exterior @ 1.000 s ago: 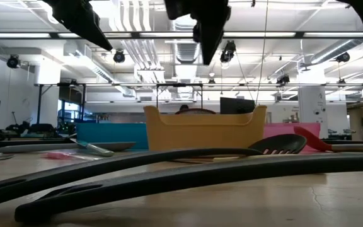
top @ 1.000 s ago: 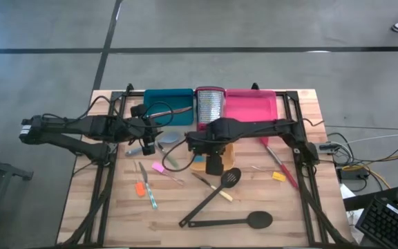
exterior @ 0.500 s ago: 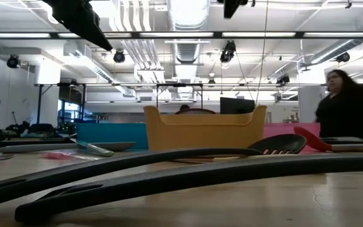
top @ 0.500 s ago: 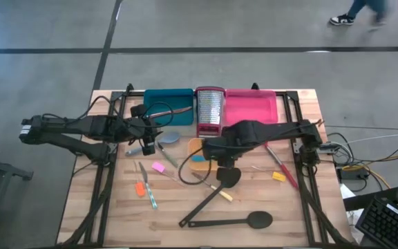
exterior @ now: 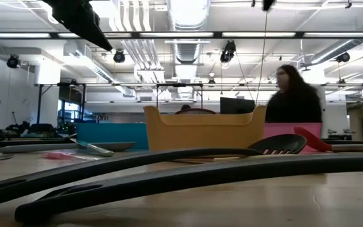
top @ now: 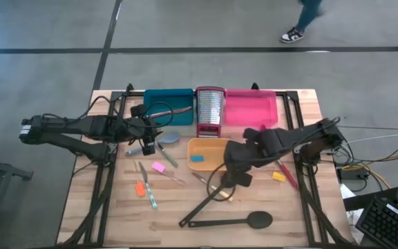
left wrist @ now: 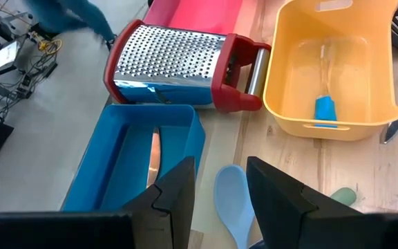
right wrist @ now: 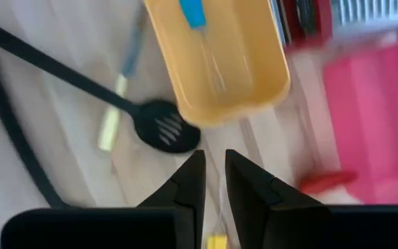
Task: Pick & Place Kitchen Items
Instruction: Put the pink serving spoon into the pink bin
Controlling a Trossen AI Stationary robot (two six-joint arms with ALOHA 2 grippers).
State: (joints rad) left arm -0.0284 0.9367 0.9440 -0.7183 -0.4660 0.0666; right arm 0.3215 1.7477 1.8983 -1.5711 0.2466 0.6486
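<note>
So your right gripper (top: 239, 181) is sitting out over the wood just past the near rim of the orange tray (top: 216, 143), right above the head of the slotted spatula (right wrist: 163, 131). In the right wrist view its fingers are pinched to a narrow slit with only bare table between them, so it's carrying nothing. The tray holds a thin tool with a blue tip (right wrist: 192, 12), so my guess is that one's sorted and you're lining up for the next pickup.

The left gripper (left wrist: 220, 183) is parked near the teal tray (top: 168, 105), hovering over the pale blue-grey spoon (left wrist: 232, 204). Its fingers are partway apart with nothing between them, looks like it's just waiting and keeping out of the way.

Most of the kitchen items are loose on the table:
- the long black spoon (top: 235, 222) lies at the near edge, its handle meeting the spatula's
- the small orange piece (top: 141, 188), pink piece (top: 158, 167) and yellow piece (top: 278, 176) are scattered on either side
- a red-handled tool (top: 282, 168) is on the right

The grater (top: 210, 111) stands between the teal and pink tray (top: 251, 107); probably there as a divider, so leave it.

The spatula is the closest grab, but those fingers need to spread first.
</note>
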